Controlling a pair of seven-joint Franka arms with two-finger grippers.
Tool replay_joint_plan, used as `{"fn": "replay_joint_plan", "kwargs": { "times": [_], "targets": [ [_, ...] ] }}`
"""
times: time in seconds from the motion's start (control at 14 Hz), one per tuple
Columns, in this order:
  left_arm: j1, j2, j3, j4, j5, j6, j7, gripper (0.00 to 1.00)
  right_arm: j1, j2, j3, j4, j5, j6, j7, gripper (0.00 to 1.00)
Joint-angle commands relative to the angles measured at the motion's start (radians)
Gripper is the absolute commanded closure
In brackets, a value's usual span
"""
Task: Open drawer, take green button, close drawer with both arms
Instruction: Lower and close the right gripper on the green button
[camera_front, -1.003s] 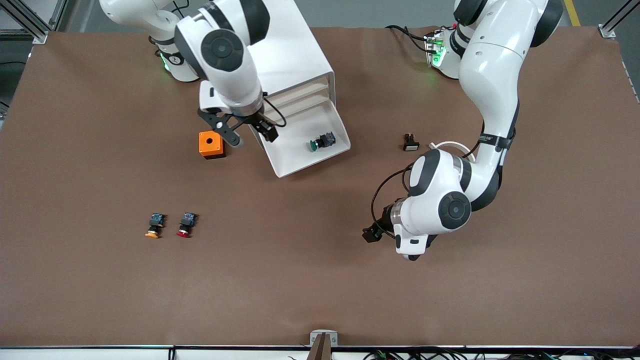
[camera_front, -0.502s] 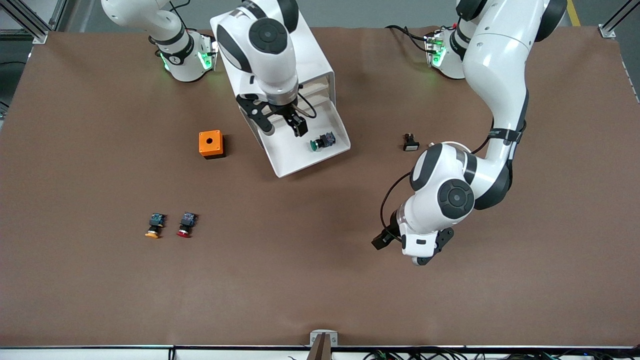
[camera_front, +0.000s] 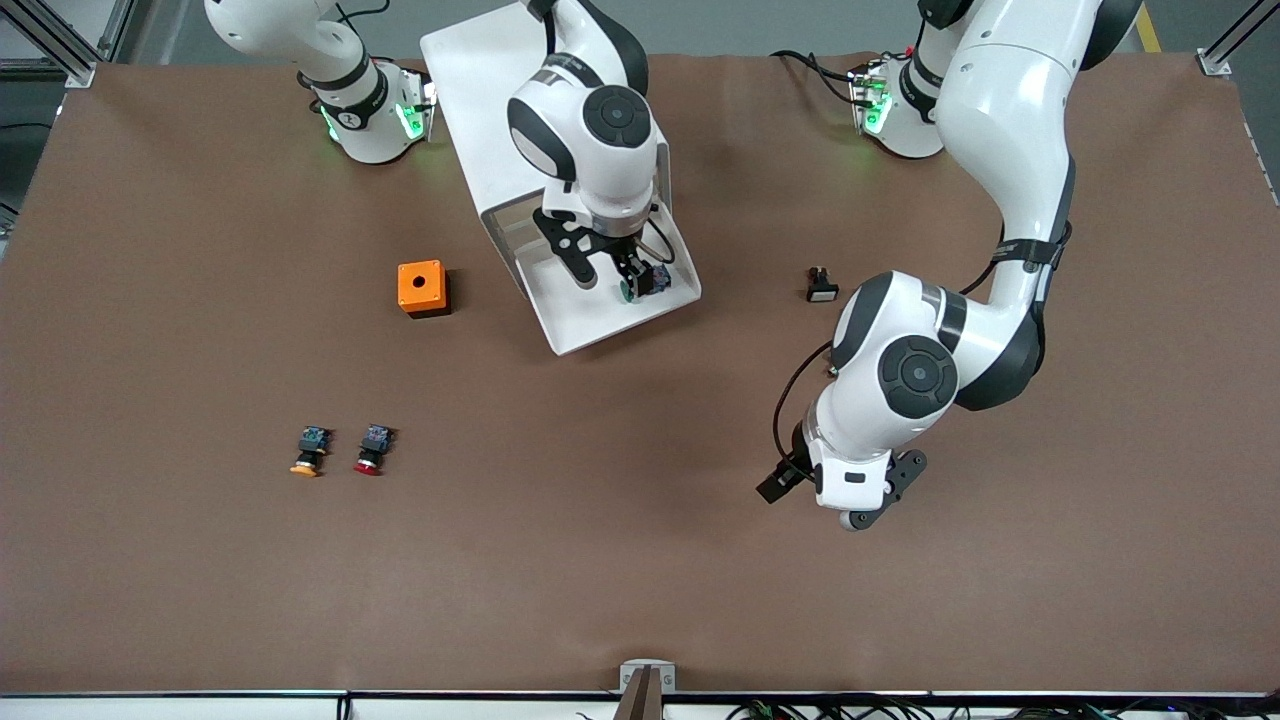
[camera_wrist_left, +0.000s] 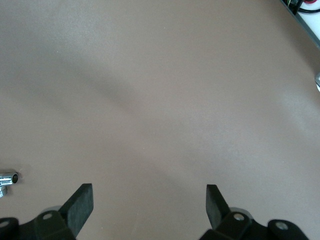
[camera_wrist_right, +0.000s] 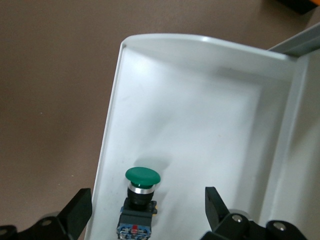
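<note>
Hanging over the pulled-out drawer (camera_front: 590, 320), the right gripper (camera_front: 605, 270) has its two fingers spread wide with nothing between them, and the green-capped button (camera_front: 640, 284) lies just beside its fingertips in the front view. That button rests on its side on the drawer's white floor, close to the side wall toward the left arm's end of the table, its green cap pointing across the drawer toward the right arm's end. In the right wrist view the button (camera_wrist_right: 140, 200) sits between the two spread fingers (camera_wrist_right: 75, 212), lower than them and untouched, with the drawer's curved rim (camera_wrist_right: 200, 42) around it. The drawer is the lowest one of the white cabinet (camera_front: 500, 90), which stands near the right arm's base. The left gripper (camera_front: 865, 500) hangs over bare brown table (camera_front: 600, 560) toward the left arm's end, well apart from the drawer; its fingers (camera_wrist_left: 80, 205) are also spread and hold nothing, and this arm waits. An orange box (camera_front: 421, 288) with a round hole on top stands beside the drawer toward the right arm's end. Nearer to the front camera, an orange-capped button (camera_front: 310, 451) and a red-capped button (camera_front: 373, 449) lie side by side. A small black and white switch (camera_front: 821, 285) lies between the drawer and the left arm.
</note>
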Motion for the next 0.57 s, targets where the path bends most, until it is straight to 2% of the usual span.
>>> {"fn": "replay_joint_plan", "kwargs": {
  "times": [0.0,0.5],
  "targets": [
    [0.004,-0.028,-0.001,-0.038,0.022,0.001,-0.015,0.01,0.03,0.041,-0.011,0.033,-0.022,0.024,0.057,0.0],
    [0.01,-0.027,0.0,-0.038,0.022,0.001,-0.013,0.01,0.049,0.147,-0.009,0.111,-0.018,0.03,0.107,0.01]
  ]
}}
